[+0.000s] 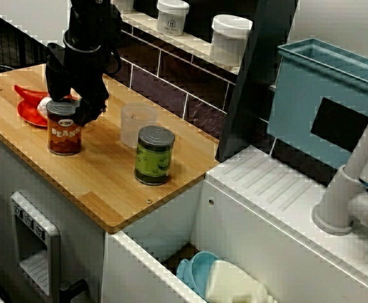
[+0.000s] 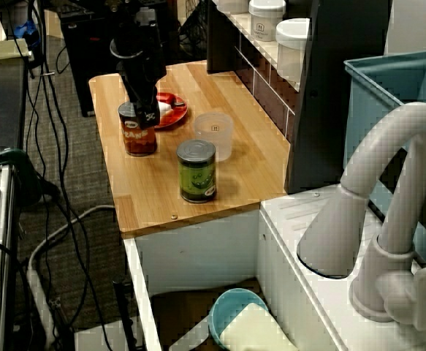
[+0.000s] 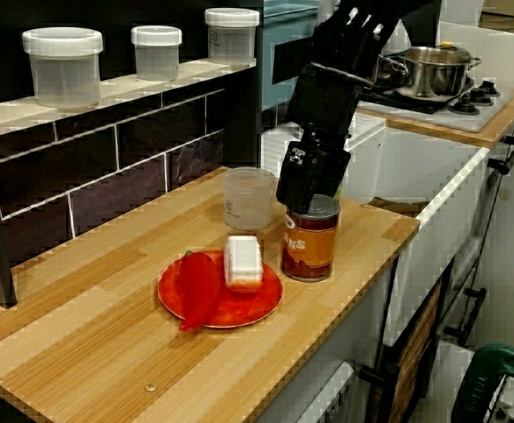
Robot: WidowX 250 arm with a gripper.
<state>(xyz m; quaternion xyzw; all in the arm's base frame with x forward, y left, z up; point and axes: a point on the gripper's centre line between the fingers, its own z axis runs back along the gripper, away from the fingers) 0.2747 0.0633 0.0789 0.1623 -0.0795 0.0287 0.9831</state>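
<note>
The beans can (image 1: pixel 64 136) stands upright on the wooden worktop (image 1: pixel 108 189), long axis vertical, lid up. Its label faces the front edge in the view across the counter. It sits nearer the front edge than the tiled back edge, about midway along the worktop's length.

The black gripper (image 1: pixel 72 104) comes down from above, with its fingers at the can's top rim on either side. None of the views shows whether the fingers are pressing the can or only flanking it, so I cannot tell.

The red plate (image 3: pixel 219 300) lies just beside the can, on the side away from the sink. It holds a red pepper (image 3: pixel 199 286) and a small white block (image 3: pixel 243 262). A clear plastic cup (image 1: pixel 137 123) stands near the can, toward the back edge. The green can (image 1: pixel 154 156), also upright, stands apart from it, close to the sink-end edge.

Bare wood shows between the two cans, along the front edge, and from the plate to the far end in the view from the counter's end.
</note>
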